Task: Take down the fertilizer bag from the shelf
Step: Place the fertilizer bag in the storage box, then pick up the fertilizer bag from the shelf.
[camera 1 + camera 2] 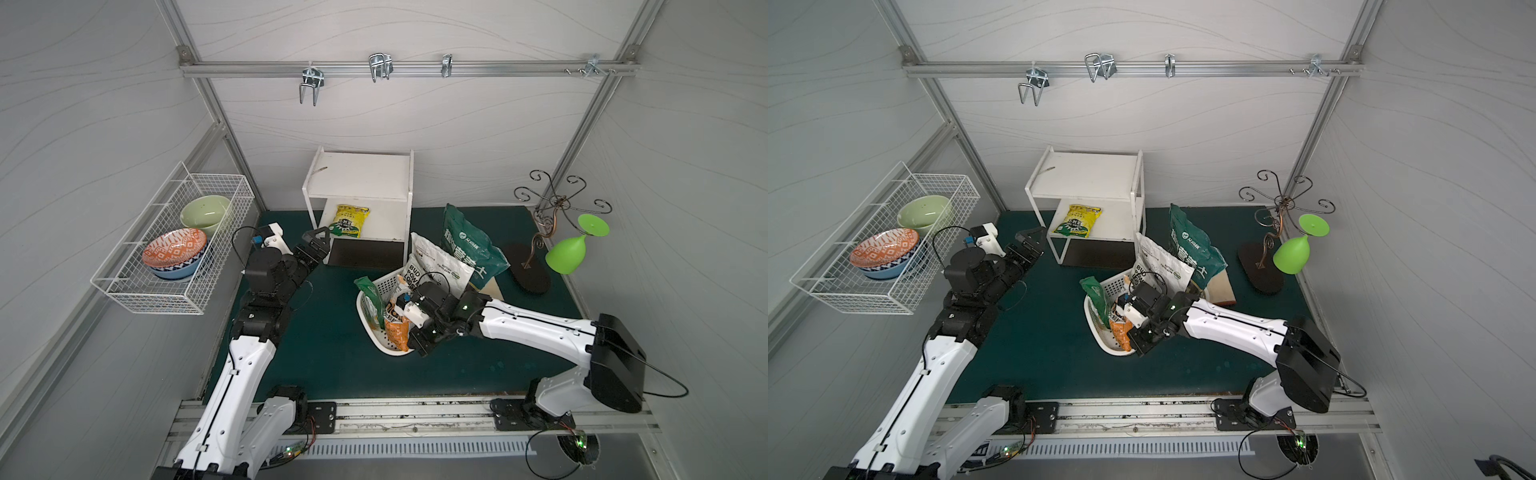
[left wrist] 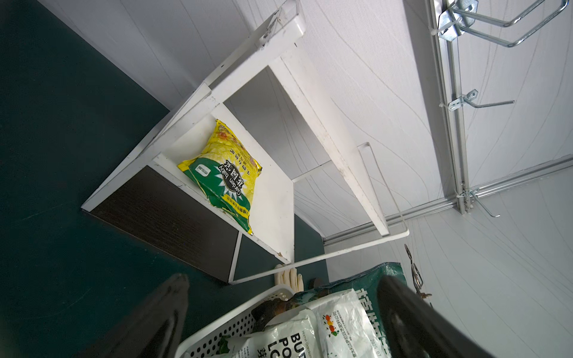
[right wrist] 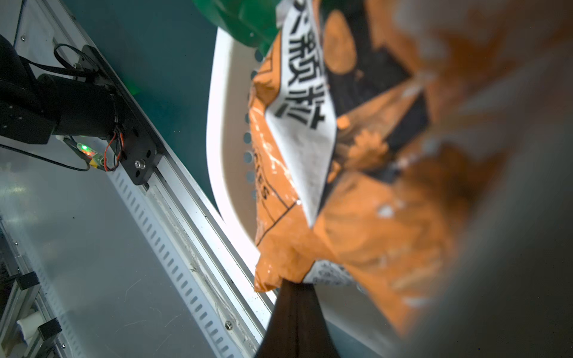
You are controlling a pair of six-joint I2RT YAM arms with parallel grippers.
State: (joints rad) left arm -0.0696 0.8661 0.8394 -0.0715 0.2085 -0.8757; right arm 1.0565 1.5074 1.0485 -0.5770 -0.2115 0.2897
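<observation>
The left hand [image 1: 320,235] gapes beside the shelf [image 1: 361,174] holding the yellow bag [image 1: 350,221]; the right hand [image 3: 294,288] pinches an orange bag [image 3: 356,223] in the basket [image 3: 223,124].

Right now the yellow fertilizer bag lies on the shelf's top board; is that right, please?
Not quite: the yellow fertilizer bag lies on the middle board of the shelf, beneath the top board; the left wrist view shows it.

Top views overlook shelf [image 1: 359,174]; wrist cameras close.
</observation>
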